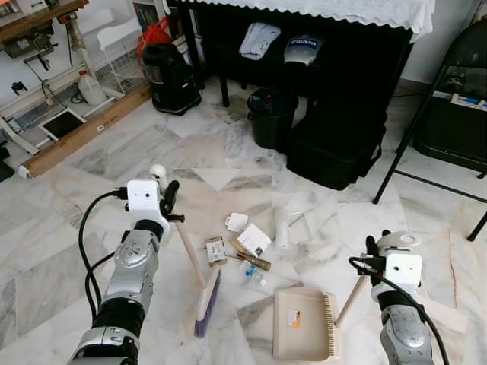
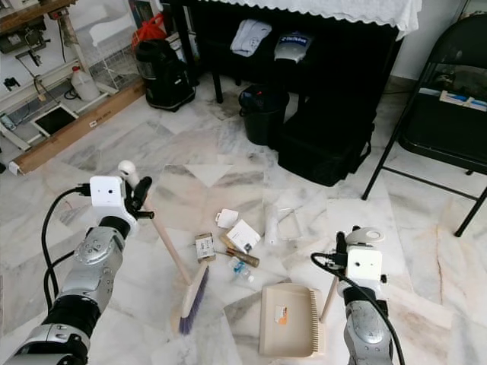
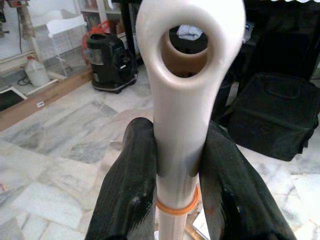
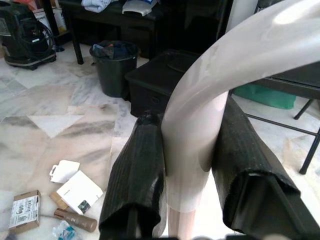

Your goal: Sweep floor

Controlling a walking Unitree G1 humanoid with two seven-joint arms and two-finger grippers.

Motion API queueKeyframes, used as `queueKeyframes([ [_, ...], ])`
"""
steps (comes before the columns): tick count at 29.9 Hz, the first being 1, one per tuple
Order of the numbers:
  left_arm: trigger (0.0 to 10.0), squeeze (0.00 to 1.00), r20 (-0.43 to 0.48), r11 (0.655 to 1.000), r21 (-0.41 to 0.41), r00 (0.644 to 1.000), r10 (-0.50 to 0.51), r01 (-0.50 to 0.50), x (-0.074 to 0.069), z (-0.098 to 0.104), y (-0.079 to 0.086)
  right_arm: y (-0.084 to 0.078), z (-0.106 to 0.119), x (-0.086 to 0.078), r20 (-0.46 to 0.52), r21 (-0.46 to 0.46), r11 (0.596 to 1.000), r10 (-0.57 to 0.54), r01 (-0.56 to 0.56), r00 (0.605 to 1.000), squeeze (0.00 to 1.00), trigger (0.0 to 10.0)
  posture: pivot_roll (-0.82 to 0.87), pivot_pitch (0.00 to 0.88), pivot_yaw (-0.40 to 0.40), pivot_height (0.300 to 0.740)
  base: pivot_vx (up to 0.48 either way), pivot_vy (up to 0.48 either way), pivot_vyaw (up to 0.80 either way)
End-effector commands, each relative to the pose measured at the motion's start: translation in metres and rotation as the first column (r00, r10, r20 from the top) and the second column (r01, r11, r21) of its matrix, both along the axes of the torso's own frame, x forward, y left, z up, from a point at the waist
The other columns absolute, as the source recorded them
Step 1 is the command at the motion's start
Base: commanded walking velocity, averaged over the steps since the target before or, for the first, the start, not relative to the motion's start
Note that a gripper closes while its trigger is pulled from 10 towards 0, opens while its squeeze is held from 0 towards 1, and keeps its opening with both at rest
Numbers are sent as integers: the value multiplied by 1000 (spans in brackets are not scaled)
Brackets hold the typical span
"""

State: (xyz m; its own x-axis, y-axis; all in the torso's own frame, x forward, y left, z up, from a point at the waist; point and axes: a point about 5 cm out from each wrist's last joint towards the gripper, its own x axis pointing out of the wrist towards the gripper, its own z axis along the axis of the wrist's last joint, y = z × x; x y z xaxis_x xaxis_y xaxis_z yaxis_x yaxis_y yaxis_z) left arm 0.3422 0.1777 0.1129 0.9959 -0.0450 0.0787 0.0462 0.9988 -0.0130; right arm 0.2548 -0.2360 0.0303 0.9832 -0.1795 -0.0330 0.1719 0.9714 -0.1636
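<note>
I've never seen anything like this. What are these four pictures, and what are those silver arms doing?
This is a humanoid robot sweeping a floor. Two pictures come from cameras in its head, looking down; two come from cameras on its wrists, looking along its black fingers. Its left hand is shut on the handle of a broom, whose bristles rest on the marble floor. Its right hand is shut on the handle of a beige dustpan, which lies flat on the floor. Between them lies litter: small boxes, cards, a brown tube and a crumpled wrapper. Behind stand a black bin and a black bag.
</note>
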Motion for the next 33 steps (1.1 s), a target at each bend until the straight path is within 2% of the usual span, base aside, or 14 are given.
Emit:
queueKeyframes([
  [1,10000,0,24,1000,1,1000,10,-10,-3,2,2,0,-5,-3,-23,3,1000,-7,7,1000,0,10000,8,80,88,740,0,0,0],
  [11,10000,0,17,1000,-4,1000,5,-5,-2,-1,-1,-2,-4,0,-23,22,999,-39,40,999,0,10000,5,62,84,740,189,0,0],
  [15,10000,0,15,1000,-5,1000,9,-9,-1,-1,-1,-2,-2,4,-16,21,999,-39,40,999,0,10000,-2,41,80,740,277,0,-725],
  [21,10000,0,10,1000,-8,1000,14,-14,1,-3,0,0,5,11,19,16,999,-38,38,999,0,10000,-16,1,69,740,275,0,0],
  [33,10000,0,3,1000,3,1000,30,-30,-2,-7,8,3,7,15,22,19,1000,-24,24,999,0,10000,-25,0,51,740,212,0,0],
])
